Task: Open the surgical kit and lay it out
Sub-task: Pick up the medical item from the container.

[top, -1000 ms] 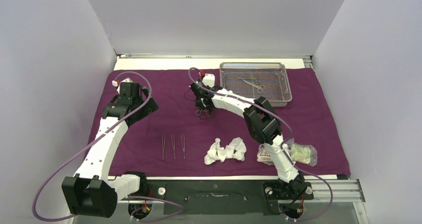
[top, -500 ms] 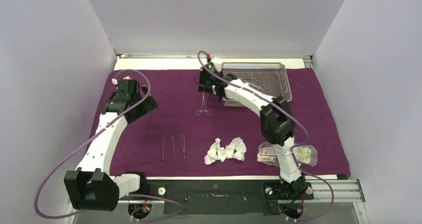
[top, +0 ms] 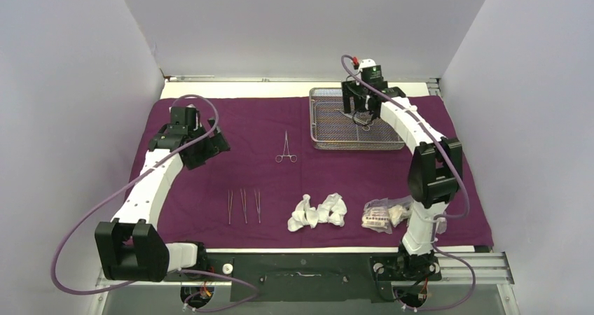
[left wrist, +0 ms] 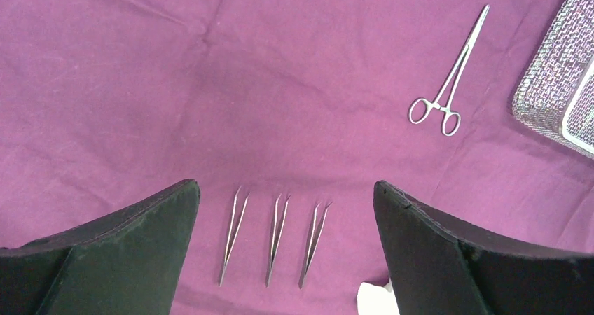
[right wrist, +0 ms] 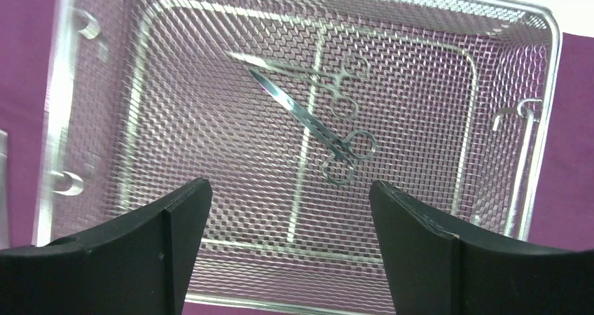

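Top external view shows us the purple cloth (top: 231, 126) spread flat, with the wire tray (top: 358, 147) at its far right. Our right gripper (right wrist: 288, 185) hangs over the tray, jaws apart and empty, above two scissor-handled tools (right wrist: 329, 129). Our left gripper (left wrist: 285, 185) gapes empty above the cloth's left side. Forceps (top: 286, 147), three tweezers (top: 244, 206), gauze (top: 319, 212) and packets (top: 382, 215) lie on the cloth.

Left end effector (left wrist: 283, 189) and right end effector (right wrist: 290, 189) both gape, empty
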`<action>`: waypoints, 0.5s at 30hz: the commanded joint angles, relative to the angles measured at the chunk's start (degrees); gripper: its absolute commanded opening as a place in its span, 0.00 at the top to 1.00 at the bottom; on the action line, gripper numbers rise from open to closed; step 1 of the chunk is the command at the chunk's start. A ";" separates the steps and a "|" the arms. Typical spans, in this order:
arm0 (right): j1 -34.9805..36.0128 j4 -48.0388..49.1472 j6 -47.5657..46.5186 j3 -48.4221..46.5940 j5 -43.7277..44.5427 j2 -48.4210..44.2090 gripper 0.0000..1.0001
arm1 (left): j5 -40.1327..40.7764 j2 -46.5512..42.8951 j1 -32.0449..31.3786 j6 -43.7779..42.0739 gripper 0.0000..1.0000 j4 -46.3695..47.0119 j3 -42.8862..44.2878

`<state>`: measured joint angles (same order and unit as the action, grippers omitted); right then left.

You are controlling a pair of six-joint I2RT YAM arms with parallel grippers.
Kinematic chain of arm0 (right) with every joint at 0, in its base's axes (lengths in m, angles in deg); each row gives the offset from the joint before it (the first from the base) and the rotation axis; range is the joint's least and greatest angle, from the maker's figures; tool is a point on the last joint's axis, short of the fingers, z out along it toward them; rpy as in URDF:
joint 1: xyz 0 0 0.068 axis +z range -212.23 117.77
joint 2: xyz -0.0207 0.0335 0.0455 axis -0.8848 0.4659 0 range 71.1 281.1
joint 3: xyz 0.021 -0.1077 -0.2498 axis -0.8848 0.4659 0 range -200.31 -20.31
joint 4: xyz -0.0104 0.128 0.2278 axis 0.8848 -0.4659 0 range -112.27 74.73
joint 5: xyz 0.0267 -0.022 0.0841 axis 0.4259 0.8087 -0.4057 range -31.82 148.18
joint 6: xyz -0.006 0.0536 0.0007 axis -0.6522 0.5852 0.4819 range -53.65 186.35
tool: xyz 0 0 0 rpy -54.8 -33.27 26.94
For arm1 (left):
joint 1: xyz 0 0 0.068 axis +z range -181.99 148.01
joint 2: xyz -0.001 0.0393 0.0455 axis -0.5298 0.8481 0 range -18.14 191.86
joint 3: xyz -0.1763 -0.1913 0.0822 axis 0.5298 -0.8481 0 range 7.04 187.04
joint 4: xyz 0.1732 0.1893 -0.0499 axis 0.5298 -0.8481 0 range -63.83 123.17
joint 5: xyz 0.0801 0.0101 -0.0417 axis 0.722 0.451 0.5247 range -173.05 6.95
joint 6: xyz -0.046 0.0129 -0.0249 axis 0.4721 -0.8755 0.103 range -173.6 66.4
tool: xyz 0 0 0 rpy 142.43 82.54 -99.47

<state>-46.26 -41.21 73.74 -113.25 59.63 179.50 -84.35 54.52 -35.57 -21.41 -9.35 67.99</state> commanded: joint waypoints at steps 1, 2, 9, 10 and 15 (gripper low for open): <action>-1.53 -7.14 -14.74 -1.20 -3.86 4.45 0.19 | -2.11 1.62 0.50 -0.96 0.08 3.31 3.81; -2.23 -7.35 -16.40 -1.68 -5.08 5.62 0.19 | -2.27 2.16 0.51 -0.95 0.08 3.22 4.12; -4.62 -12.74 -20.04 -12.31 -8.48 16.04 0.25 | -2.83 4.74 0.50 -0.98 0.07 3.09 5.38; -4.63 -12.79 -20.21 -13.13 -8.55 17.13 0.27 | -2.75 4.83 0.50 -0.92 0.07 3.24 5.30; -4.97 -14.01 -22.22 -16.71 -7.56 21.76 0.34 | -1.47 5.48 0.49 -0.96 0.07 2.66 6.02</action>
<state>-50.63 -53.34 54.64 -124.90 52.31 199.83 -86.36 59.66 -35.57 -21.48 -8.58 70.74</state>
